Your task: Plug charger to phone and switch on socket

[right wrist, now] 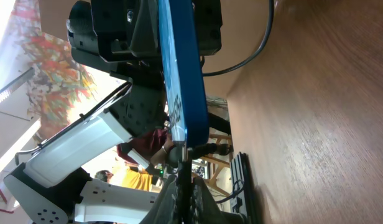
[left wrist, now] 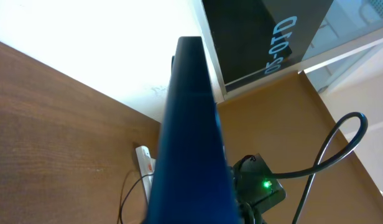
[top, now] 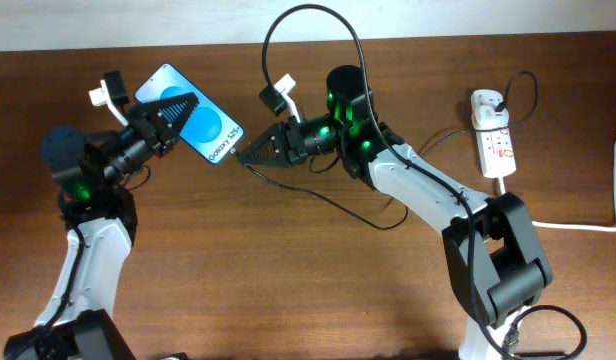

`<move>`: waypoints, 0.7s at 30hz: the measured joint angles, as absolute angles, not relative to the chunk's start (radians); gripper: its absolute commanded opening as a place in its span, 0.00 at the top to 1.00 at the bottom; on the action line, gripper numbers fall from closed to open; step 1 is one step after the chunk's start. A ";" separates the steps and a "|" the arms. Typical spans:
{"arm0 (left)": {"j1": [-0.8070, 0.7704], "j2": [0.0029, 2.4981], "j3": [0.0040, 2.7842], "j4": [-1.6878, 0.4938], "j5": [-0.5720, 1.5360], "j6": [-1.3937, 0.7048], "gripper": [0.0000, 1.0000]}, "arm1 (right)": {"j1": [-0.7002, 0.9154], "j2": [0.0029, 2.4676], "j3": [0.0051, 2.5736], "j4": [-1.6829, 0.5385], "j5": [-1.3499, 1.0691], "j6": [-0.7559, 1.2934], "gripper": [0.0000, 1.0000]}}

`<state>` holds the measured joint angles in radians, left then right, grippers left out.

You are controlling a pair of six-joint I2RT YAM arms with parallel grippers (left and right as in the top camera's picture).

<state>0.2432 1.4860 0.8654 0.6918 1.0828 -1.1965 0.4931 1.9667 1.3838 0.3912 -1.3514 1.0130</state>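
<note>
Overhead, above the far stretch of brown wooden bench (top: 288, 300), the left tool (top: 178, 108) is clamped tight across the slim blue-screened smartphone (top: 213, 130). It holds the phone raised and slanted with its bottom edge facing right, I'd say to offer up the port. Just right of it, the right tool (top: 250, 152) is pinched closed on the plug tip of the thin black charger cable (top: 340, 212) and aims it at that edge. Whether the plug has gone in, I cannot tell. Far right lies the white power strip (top: 495, 140), with neither arm near it.
</note>
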 measured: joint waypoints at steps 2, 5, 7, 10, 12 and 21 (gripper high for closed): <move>0.243 1.486 0.865 0.692 1.082 -1.196 1.00 | 0.494 1.967 1.384 0.391 -1.351 1.013 0.96; 0.242 1.486 0.865 0.692 1.080 -1.196 1.00 | 0.494 1.967 1.384 0.391 -1.351 1.013 0.96; 0.242 1.486 0.865 0.692 1.079 -1.196 1.00 | 0.494 1.967 1.384 0.391 -1.351 1.013 0.96; 0.242 1.486 0.865 0.692 1.080 -1.196 1.00 | 0.494 1.967 1.384 0.391 -1.351 1.002 0.96; 0.242 1.486 0.865 0.692 1.080 -1.196 1.00 | 0.494 1.967 1.384 0.391 -1.348 0.993 0.96; 0.242 1.486 0.866 0.746 1.109 -1.188 1.00 | 0.495 1.967 1.384 0.397 -1.356 0.987 0.96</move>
<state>0.2424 1.4860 0.8658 0.7456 1.1088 -1.1877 0.4950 1.9667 1.3838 0.3973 -1.3560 0.9871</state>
